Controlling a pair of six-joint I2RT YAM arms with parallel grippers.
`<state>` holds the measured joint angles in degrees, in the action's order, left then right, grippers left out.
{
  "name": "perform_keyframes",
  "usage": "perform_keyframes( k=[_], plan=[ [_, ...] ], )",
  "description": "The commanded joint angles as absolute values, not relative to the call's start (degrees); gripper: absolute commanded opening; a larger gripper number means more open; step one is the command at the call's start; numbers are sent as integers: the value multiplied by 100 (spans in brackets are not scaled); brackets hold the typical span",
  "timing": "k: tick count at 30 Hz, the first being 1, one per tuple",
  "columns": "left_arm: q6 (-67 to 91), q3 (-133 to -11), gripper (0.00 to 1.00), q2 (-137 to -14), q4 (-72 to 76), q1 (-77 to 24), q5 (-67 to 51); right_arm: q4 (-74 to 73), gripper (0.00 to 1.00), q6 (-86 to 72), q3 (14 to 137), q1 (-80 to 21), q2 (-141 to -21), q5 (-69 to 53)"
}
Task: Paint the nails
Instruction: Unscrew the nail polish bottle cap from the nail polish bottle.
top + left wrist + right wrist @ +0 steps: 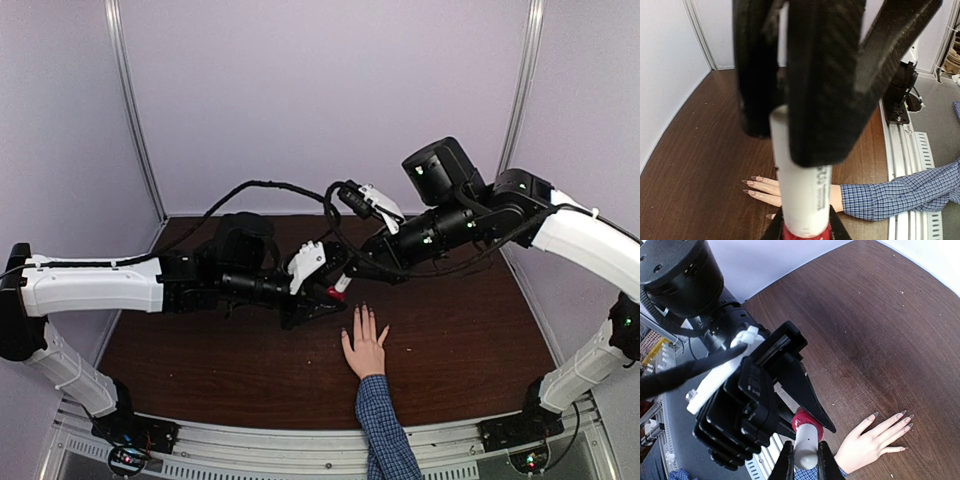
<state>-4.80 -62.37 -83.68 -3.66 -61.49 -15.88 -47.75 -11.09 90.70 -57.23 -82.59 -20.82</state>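
A light-skinned hand [366, 349] with a blue checked sleeve [385, 435] lies flat on the brown table, fingers spread. Its nails [747, 183] are long, pointed and look pale brownish; they also show in the right wrist view [905, 415]. My left gripper [325, 297] is shut on a small red polish bottle [336, 293], held in the air just beyond the fingertips. My right gripper [346, 277] is shut on the bottle's white cap [806, 447]. In the left wrist view the cap [801, 185] stands above the red bottle [805, 234] and hides part of the hand [767, 192].
The dark brown table [460, 330] has grey walls behind and at both sides. Metal rails [300, 445] run along the near edge by the arm bases. Both arms meet over the table's middle, with cables [270, 187] looping above them.
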Motion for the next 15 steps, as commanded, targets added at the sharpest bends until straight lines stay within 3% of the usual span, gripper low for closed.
perform_keyframes(
  k=[1,15],
  plan=[
    [-457,-6355,0,-8233,164,-6161,-2528,-4401,0,-661,8922,-5739,-8031,-2668],
    [-297,-6820,0,-8539,26,-6161,-5029,-4511,0,541,8707,-5789,-7506,-3513]
  ],
)
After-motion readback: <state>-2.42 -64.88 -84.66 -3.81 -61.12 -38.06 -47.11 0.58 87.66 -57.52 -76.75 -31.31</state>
